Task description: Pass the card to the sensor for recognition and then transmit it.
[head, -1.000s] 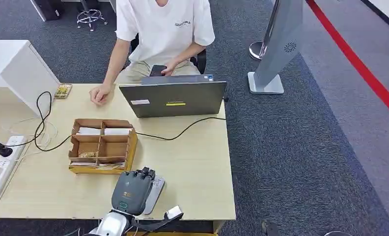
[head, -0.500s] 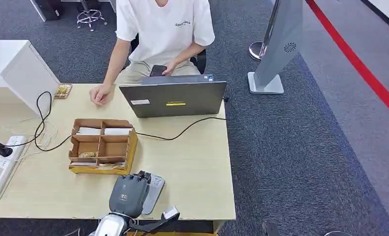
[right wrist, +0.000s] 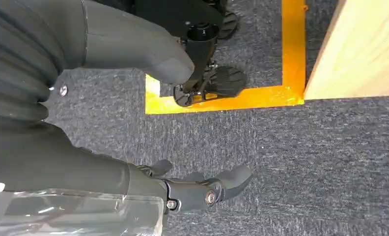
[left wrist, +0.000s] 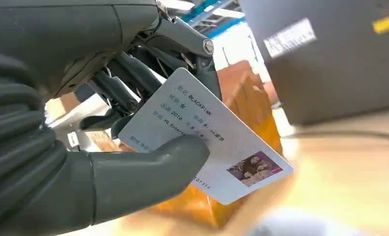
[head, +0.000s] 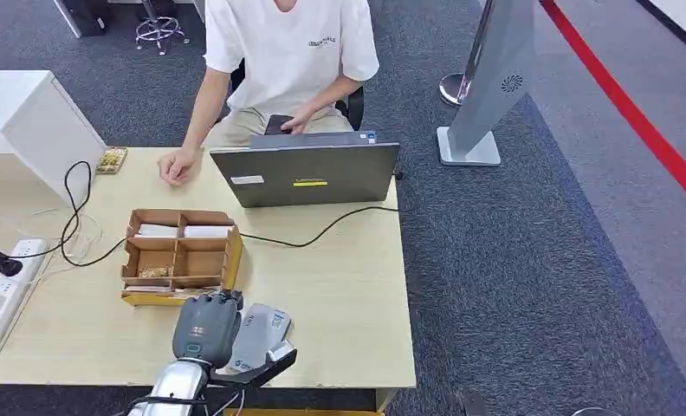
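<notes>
My left hand (head: 205, 324) pinches the card (left wrist: 207, 137) between thumb and fingers, its long axis pointing toward one o'clock. The grey sensor (head: 257, 334) lies just beside it at three o'clock on the desk (head: 348, 295). My right hand (right wrist: 192, 189) hangs slack over carpet, fingers apart, holding nothing.

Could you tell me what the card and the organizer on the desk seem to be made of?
The card pinched by the left hand looks like glossy white plastic: stiff, flat, with crisp print and a photo. The organizer looks like plain brown cardboard or thin wood: matte, thin slotted dividers; the look leaves that open.
</notes>
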`<state>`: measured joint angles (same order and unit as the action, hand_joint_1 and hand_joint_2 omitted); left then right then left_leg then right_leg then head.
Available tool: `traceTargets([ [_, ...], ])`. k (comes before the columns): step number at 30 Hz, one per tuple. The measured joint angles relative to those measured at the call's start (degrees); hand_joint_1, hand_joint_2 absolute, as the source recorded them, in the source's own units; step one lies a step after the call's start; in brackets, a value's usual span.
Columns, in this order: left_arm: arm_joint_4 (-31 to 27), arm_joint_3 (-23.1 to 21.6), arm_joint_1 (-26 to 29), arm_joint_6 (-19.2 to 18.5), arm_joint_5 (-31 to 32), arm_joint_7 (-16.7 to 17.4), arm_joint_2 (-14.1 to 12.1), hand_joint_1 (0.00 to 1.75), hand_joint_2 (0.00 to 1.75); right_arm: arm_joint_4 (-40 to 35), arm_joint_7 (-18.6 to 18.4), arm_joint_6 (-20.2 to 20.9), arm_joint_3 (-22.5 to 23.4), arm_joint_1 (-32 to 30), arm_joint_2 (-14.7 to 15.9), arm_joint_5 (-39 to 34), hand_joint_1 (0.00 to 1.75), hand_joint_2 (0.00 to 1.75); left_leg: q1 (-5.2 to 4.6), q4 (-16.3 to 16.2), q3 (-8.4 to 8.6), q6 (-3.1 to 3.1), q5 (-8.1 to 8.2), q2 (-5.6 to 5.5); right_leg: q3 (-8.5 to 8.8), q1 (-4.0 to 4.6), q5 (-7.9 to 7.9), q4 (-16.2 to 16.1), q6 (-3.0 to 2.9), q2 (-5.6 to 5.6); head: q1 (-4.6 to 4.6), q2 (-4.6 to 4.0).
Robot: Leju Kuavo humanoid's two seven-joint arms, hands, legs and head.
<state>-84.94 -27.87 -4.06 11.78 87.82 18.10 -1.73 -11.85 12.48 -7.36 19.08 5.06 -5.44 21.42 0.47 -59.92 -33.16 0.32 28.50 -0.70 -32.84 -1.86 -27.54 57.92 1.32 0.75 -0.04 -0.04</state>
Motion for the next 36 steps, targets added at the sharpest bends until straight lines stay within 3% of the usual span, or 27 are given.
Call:
traceTargets([
  [5, -2.88, 1.81, -3.88, -2.16, 0.0, 0.06, -0.83, 1.75, 1.75, -0.02, -0.44, 0.24, 0.37, 0.47, -0.46, 1.4, 0.0, 1.75, 0.0, 0.0, 0.02, -0.02, -0.02, -0.01, 0.02, 0.0, 0.01, 0.01, 0.0, -0.02, 0.0, 0.0],
  [14, -4.3, 2.73, -4.81, -2.08, 0.0, 0.02, -1.38, 1.75, 1.75, -0.11, -0.44, 0.26, 0.72, 0.61, -0.66, 1.53, 0.0, 1.75, 0.0, 0.0, -0.01, -0.01, -0.01, -0.02, 0.01, 0.0, 0.0, 0.01, 0.0, -0.02, 0.0, 0.0],
  [17, -4.5, 2.73, -5.47, -0.96, 0.0, 2.45, -2.21, 1.75, 1.75, -0.17, -0.5, 0.66, 0.74, 0.67, -0.76, 2.56, 0.0, 1.75, 0.01, 0.0, 0.0, -0.02, -0.02, -0.02, -0.01, 0.01, 0.0, 0.01, 0.0, -0.02, 0.0, 0.0],
  [19, -5.49, 2.73, -7.42, -0.98, 0.02, 3.93, -3.52, 1.75, 1.75, -0.2, -0.92, 1.07, 0.74, 0.85, -0.83, 3.58, 0.0, 1.75, 0.01, 0.0, 0.0, -0.03, -0.06, -0.03, -0.01, 0.01, 0.02, 0.02, 0.0, -0.03, 0.0, 0.0],
  [29, -9.96, 2.73, -22.32, -6.01, 0.0, 4.78, -13.48, 1.75, 1.75, -0.2, -1.88, 2.71, 0.74, 2.0, -1.75, 8.26, 0.0, 1.75, 0.05, 0.0, -0.01, -0.07, -0.22, -0.04, -0.01, 0.03, 0.11, 0.08, -0.04, -0.03, 0.0, 0.0],
  [36, -2.76, 3.56, -29.72, -5.25, 0.02, 5.68, -19.19, 1.75, 1.75, -0.2, -2.66, 3.96, 0.9, 2.55, -2.32, 10.01, 0.0, 1.75, 0.05, 0.0, 0.0, -0.07, -0.23, -0.03, -0.02, 0.03, 0.11, 0.08, -0.04, -0.01, -0.02, 0.0],
])
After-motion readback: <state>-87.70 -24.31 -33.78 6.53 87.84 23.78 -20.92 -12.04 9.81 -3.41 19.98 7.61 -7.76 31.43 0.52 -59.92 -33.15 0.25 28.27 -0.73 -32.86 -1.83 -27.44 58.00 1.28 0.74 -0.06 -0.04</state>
